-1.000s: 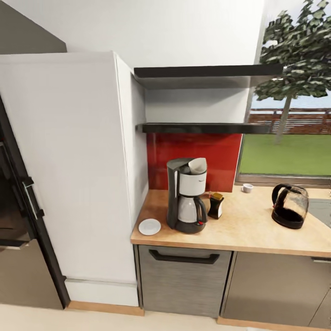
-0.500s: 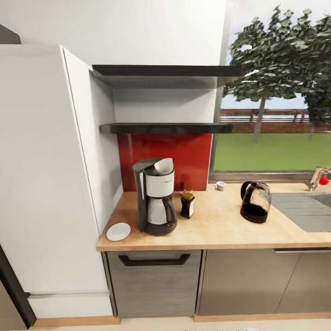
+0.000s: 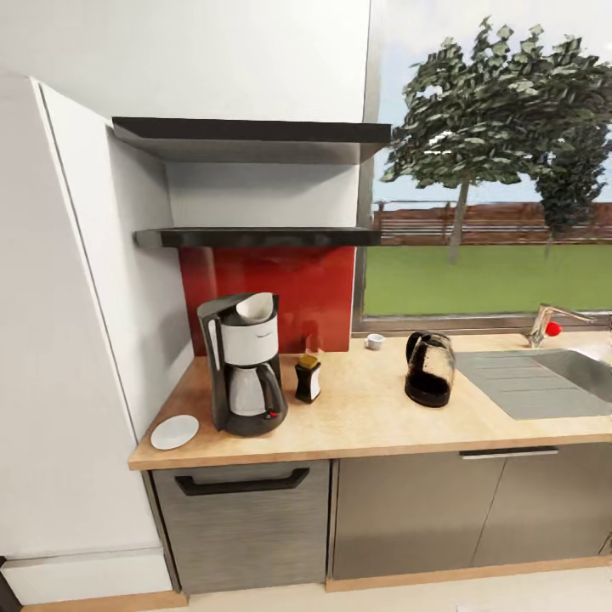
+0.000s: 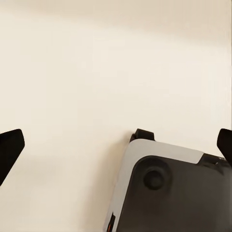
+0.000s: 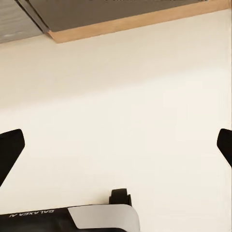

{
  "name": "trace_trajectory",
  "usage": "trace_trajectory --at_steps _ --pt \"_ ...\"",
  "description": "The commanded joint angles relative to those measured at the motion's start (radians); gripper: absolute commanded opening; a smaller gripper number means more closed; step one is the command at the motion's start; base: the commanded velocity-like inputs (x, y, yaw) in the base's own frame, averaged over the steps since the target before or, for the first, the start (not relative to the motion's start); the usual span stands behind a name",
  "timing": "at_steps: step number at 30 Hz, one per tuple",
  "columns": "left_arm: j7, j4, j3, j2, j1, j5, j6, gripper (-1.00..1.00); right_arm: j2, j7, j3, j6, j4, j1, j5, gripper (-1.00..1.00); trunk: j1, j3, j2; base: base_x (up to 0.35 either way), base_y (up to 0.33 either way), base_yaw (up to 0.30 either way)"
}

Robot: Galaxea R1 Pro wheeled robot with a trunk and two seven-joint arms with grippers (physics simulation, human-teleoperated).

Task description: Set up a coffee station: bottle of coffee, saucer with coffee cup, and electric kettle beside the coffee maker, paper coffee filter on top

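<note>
My view is swinging right: the whole counter scene is sliding left in the head view, and the sink (image 3: 544, 381) is coming into sight. Nothing on the counter (image 3: 374, 425) is shifting. The coffee maker (image 3: 242, 364) is standing with the filter (image 3: 256, 307) on top, the kettle (image 3: 427, 368) well apart at its 3 o'clock, the bottle (image 3: 308, 378) just beside at 3, the saucer (image 3: 174, 432) near at 8, and the cup (image 3: 374, 342) far back by the window. Both grippers (image 4: 116, 150) (image 5: 116, 152) are hanging spread and empty over the floor (image 5: 121, 87). I'm judging the kettle or cup comes next; neither arm is near.
</note>
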Motion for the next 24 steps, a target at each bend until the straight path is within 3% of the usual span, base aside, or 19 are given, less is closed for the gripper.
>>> trace_trajectory --at_steps 1,24 --pt "-0.004 0.001 0.007 0.0 0.0 0.004 -0.003 1.0 -0.001 0.004 0.008 0.001 0.0 0.0 -0.01 1.0 0.0 0.0 -0.001 0.0 -0.274 -0.001" --pt "-0.004 0.0 0.008 0.0 0.0 0.003 -0.003 1.0 -0.001 0.003 0.008 0.001 -0.001 0.0 -0.013 1.0 0.0 0.0 -0.001 0.0 -0.26 0.0"
